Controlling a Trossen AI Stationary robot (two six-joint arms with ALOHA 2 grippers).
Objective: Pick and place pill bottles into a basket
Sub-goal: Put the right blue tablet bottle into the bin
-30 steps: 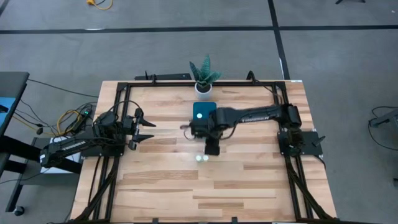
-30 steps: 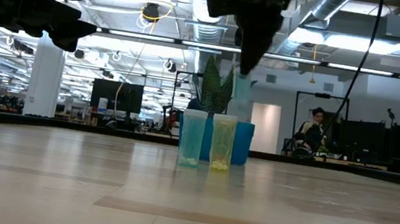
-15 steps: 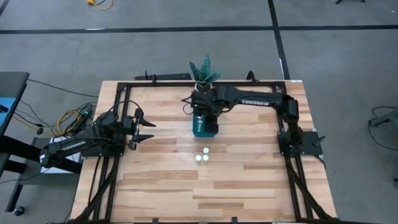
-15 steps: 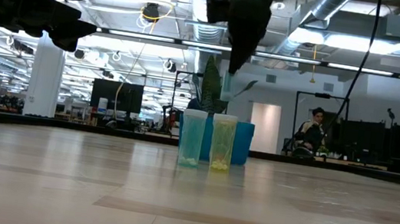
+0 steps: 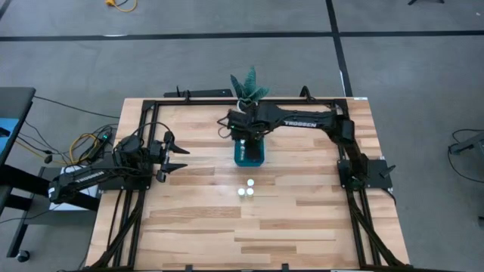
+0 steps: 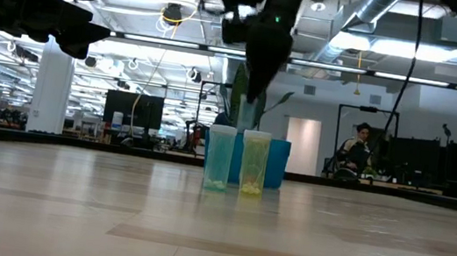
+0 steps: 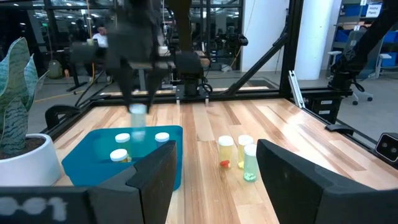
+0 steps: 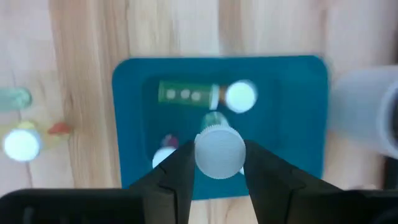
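The teal basket (image 5: 257, 158) stands on the table at the far middle, in front of a white plant pot. In the right wrist view it (image 8: 298, 124) holds one pill bottle lying down (image 8: 186, 94) and two upright ones. My right gripper (image 5: 247, 142) hangs over the basket, shut on a white-capped pill bottle (image 8: 219, 151). Three more pill bottles (image 5: 245, 190) stand upright on the table nearer the front; they also show in the low view (image 6: 237, 160). My left gripper (image 5: 178, 156) is open and empty at the table's left side. My right gripper pinches the pill bottle between its two fingers (image 8: 179, 171), which stand on opposite sides of it at its white cap (image 8: 219, 140). The fingers point down from above. The bottle hangs upright below the gripper (image 6: 248, 113), clear above the basket's inside.
A white pot with a green spiky plant (image 5: 248, 102) stands just behind the basket, close to my right gripper. A black frame (image 5: 144, 113) runs round the table's edges. Bare wood lies across the front and the right of the table. A person sits far off in the room (image 6: 357, 149).
My right gripper has carried the pill bottle from above the three standing bottles toward the table's far edge. It now hangs over the basket and still holds the bottle upright. The bottles on the table have stayed put.
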